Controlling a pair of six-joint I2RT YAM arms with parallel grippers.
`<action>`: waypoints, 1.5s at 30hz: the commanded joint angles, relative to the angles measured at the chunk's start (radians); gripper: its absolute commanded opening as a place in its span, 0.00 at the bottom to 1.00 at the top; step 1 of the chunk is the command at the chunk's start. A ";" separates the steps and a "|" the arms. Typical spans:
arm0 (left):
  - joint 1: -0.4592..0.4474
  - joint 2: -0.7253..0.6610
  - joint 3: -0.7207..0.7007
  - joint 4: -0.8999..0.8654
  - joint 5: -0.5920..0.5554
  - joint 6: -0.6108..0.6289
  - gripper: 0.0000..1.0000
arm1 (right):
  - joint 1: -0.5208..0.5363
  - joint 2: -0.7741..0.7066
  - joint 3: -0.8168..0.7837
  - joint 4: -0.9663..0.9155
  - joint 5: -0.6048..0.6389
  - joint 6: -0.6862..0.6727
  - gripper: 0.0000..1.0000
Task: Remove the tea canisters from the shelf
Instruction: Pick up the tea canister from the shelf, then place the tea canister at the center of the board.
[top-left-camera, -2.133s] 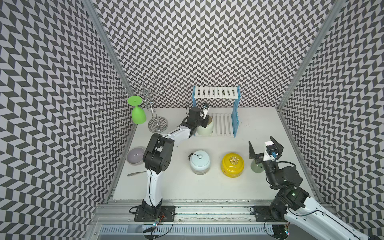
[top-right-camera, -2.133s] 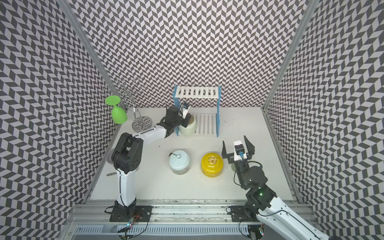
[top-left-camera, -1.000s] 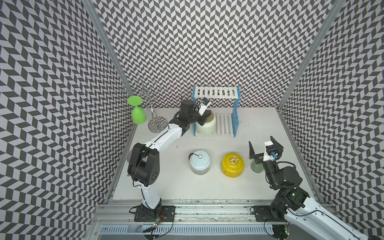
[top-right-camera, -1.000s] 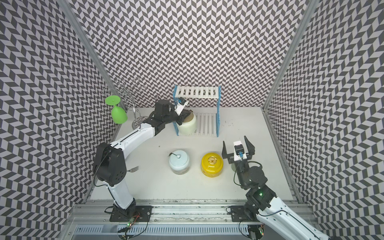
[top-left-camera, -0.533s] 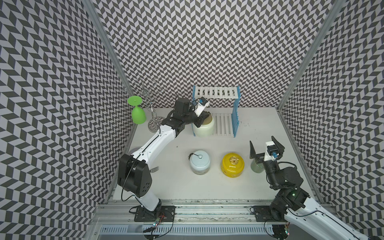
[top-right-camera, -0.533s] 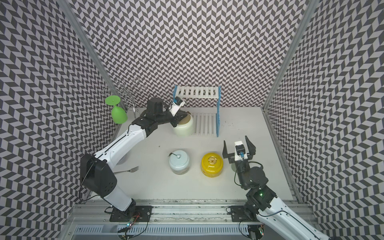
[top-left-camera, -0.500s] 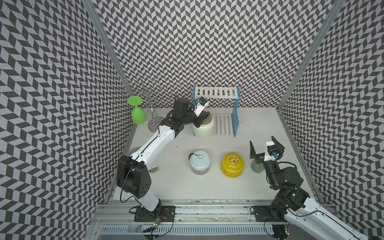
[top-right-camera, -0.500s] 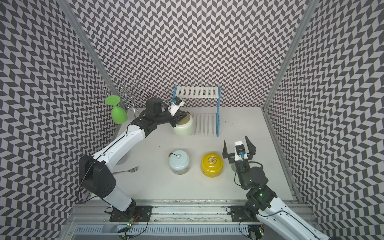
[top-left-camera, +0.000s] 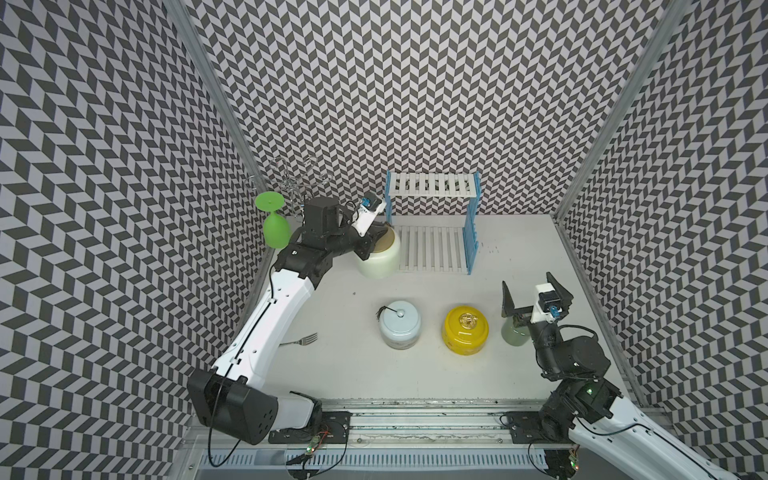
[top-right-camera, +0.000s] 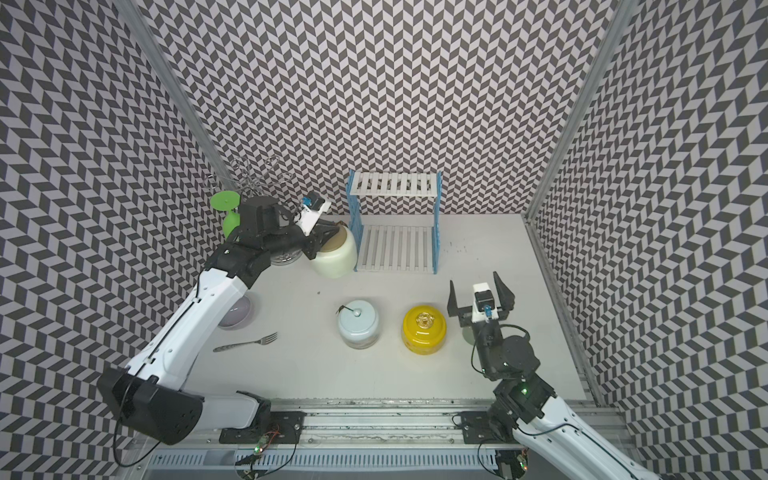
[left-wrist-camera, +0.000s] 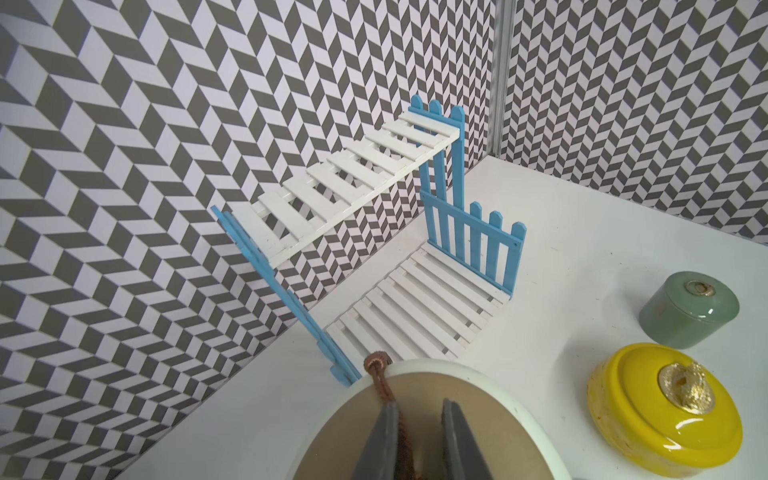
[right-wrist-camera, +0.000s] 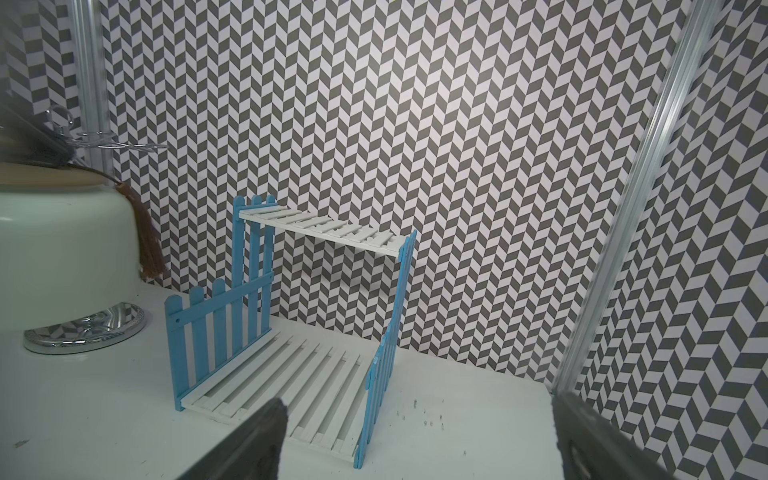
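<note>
Left tool is clenched on the brown cord of the cream canister, likely its lid's only handhold. The canister is clear of the shelf, at its nine o'clock. Right tool is released and empty.

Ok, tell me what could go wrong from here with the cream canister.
1. The left claw pinches only the thin cord on the cream canister's lid: it may slip, or the lid may lift off.
2. The canister is close to the shelf's side panel: a swing could knock it.
</note>
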 joint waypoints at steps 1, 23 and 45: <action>0.010 -0.098 -0.006 0.024 0.008 0.058 0.00 | -0.004 -0.014 -0.004 0.044 0.022 -0.008 1.00; 0.173 -0.493 -0.528 0.133 -0.142 -0.009 0.00 | -0.005 -0.014 0.000 0.047 0.032 -0.015 1.00; 0.173 -0.576 -0.916 0.380 -0.130 0.048 0.00 | -0.007 -0.024 0.000 0.047 0.035 -0.019 1.00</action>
